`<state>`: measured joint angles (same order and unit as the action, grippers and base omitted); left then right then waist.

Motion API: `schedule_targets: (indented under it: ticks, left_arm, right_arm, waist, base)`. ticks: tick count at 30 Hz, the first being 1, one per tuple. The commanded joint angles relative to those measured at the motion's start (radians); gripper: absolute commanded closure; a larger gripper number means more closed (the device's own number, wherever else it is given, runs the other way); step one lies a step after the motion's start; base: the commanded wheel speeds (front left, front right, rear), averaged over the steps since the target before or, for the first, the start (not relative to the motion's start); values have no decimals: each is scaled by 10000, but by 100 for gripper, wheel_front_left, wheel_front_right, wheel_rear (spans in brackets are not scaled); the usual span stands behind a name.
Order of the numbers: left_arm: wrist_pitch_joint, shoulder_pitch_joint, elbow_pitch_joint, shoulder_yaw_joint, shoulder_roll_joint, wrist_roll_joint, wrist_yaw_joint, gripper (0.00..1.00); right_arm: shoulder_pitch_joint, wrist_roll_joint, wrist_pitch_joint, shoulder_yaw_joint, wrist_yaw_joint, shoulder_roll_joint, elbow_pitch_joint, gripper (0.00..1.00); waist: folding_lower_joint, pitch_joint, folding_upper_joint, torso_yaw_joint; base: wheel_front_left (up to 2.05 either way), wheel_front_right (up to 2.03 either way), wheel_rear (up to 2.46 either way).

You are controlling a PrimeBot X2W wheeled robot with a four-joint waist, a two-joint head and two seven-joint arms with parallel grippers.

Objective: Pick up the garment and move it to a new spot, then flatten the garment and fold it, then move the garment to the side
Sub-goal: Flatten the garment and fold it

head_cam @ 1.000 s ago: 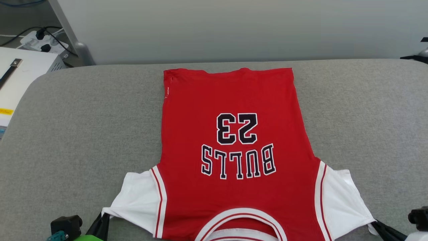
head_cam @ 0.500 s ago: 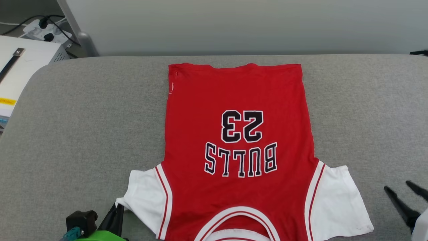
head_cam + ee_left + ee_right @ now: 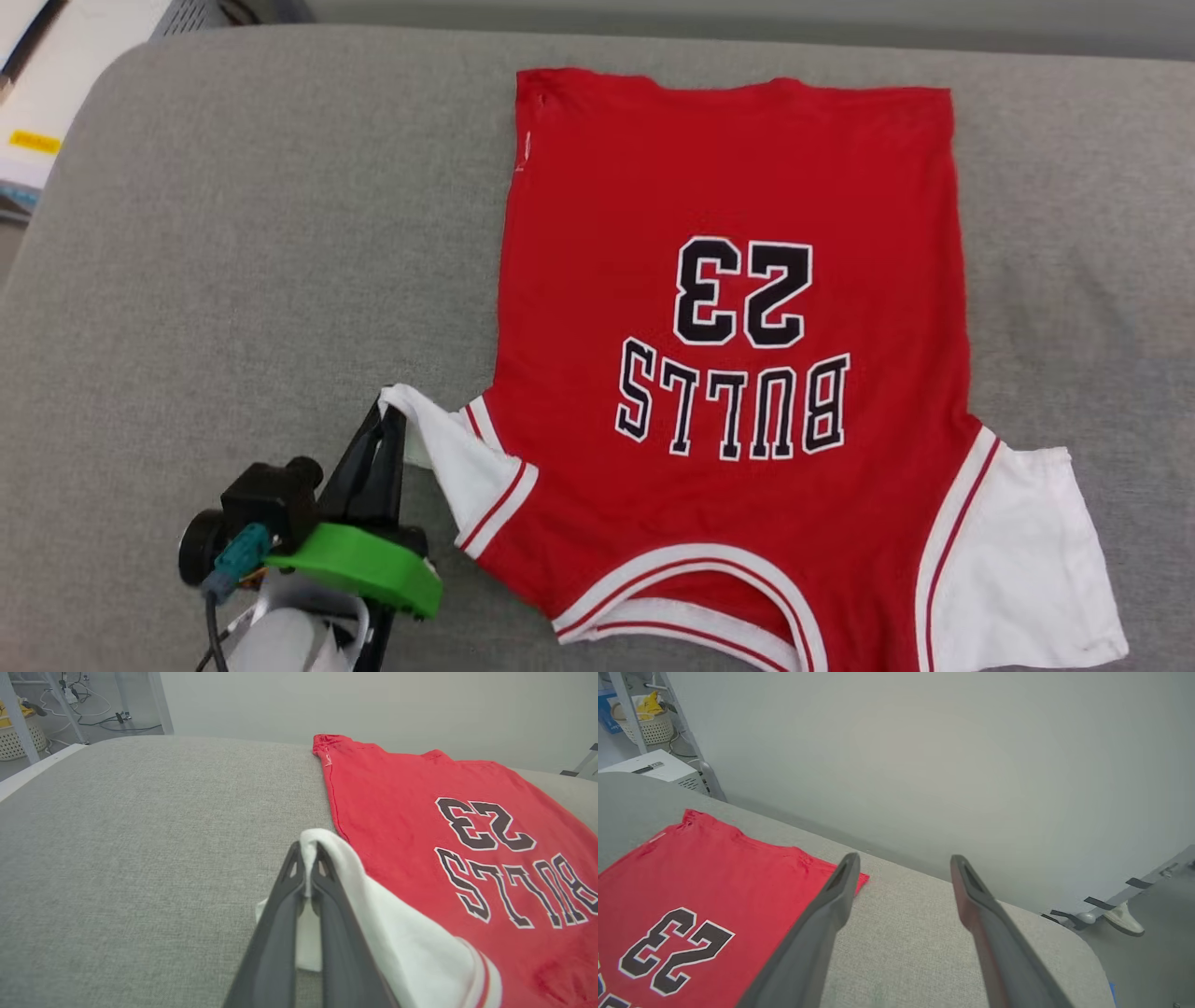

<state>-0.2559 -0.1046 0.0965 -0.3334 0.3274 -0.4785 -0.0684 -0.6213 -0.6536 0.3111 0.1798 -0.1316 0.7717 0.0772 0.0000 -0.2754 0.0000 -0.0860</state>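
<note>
The garment [image 3: 728, 187], a red jersey T-shirt with white sleeves and a black "BULLS 23" print facing up, lies flat on the grey cushion [image 3: 233, 233], collar toward me. My left gripper [image 3: 390, 411] is shut on the tip of its left white sleeve [image 3: 448, 448], which is lifted and drawn toward the body. In the left wrist view the white cloth [image 3: 327, 842] is pinched between the two dark fingers of that gripper [image 3: 307, 851]. My right gripper [image 3: 903, 861] is open, with nothing between its fingers, hovering high off the garment's [image 3: 691, 877] right side. The right sleeve [image 3: 1018, 551] lies flat.
A pale wall [image 3: 924, 742] stands behind the cushion's far edge. A white box [image 3: 47, 84] sits off the cushion's far left corner, with a shelf frame and basket [image 3: 644, 723] beyond. Bare cushion stretches left of the garment.
My right gripper opened, let go of the right sleeve and drew off. The left gripper carried its sleeve inward and up. The head camera tilted down and shifted.
</note>
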Motion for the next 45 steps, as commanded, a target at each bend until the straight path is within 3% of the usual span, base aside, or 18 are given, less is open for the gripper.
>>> schedule_targets:
  ticks: [1,8,12,21,31,32,33,39,45]
  left_arm:
    - [-59,-271,-102,20,-168,148,89,100]
    - [-59,-693,-381,165,-743,642,333,100]
    - [-59,-863,-484,321,-1002,876,484,100]
    - [-59,-1212,-575,649,-1592,1312,940,100]
    - [-59,-1383,-334,1109,-2027,1741,1348,100]
    - [-59,-1390,-302,1151,-2055,1779,1384,100]
    - [-59,-1391,-276,1189,-2073,1806,1410,100]
    - [-59,-1290,-36,1429,-2132,2037,1541,100]
    - [-59,-769,268,1779,-2078,2215,1595,100]
  right_arm:
    - [-683,51,569,192,9,-136,216,0]
    - [-3413,-208,4485,1301,9,-860,2440,0]
    - [-4600,31,5876,1446,9,-1291,3644,0]
    - [-6186,1233,6549,1354,9,-1990,5526,0]
    - [-5874,1790,6557,1416,9,-2327,7020,0]
    - [-5896,1772,6516,1374,9,-2344,7070,56]
    - [-5928,1774,6418,1379,9,-2359,7045,100]
    - [-6201,1618,5424,1504,9,-2352,6854,100]
    - [-5825,657,4252,2650,9,-1961,6066,100]
  waist:
    - [0,-1080,0,-796]
    - [0,-1976,0,-1359]
    - [0,-2467,0,-1626]
    - [0,-3462,0,-2075]
    - [0,-3709,0,-2019]
    - [0,-3693,0,-1999]
    - [0,-3668,0,-1978]
    - [0,-3188,0,-1811]
    - [0,-1987,0,-1330]
  base:
    - [0,0,0]
    - [0,0,0]
    - [0,0,0]
    - [0,0,0]
    - [0,0,0]
    - [0,0,0]
    - [0,0,0]
    - [0,0,0]
    - [0,0,0]
